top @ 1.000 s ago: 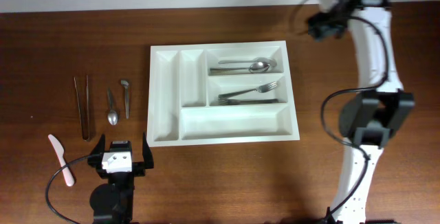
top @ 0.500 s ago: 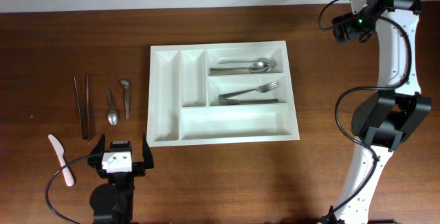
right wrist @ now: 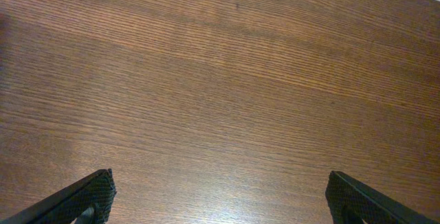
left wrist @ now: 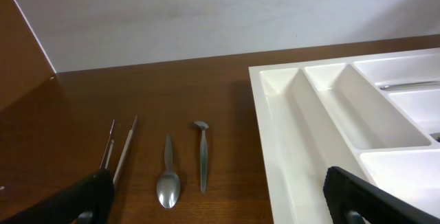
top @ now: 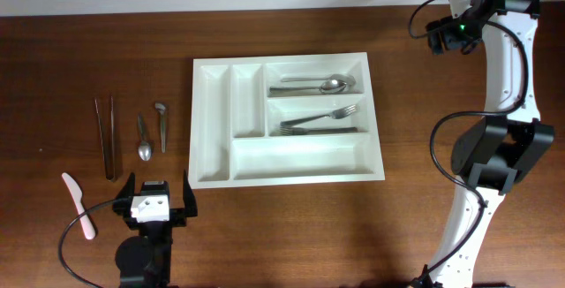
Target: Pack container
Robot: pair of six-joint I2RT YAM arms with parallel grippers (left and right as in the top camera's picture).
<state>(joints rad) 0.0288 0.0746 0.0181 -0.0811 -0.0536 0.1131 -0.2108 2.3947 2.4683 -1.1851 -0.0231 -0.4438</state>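
Overhead, we saw the container (top: 300, 157) lying flat in the middle of the table (top: 265, 235), with its two narrow compartments on the left and its three long ones on the right. A spoon (top: 322, 84) lay in the top long compartment and forks (top: 320, 118) in the one below it. Left of the container and apart from it lay a row of loose pieces. Nearest was a short bent-headed utensil (top: 161, 122), perhaps a small scoop, though we could not be sure at that size. Beyond it lay a second spoon (top: 144, 138), then long tweezers (top: 106, 136), and nearer the front edge a pink and white knife (top: 78, 204). The left gripper (top: 159, 185) stood near the container's lower left corner, jaws spread wide and holding nothing. The right gripper (top: 444, 38) was well apart at the far right corner. Its wrist view showed the jaws wide apart over bare wood.
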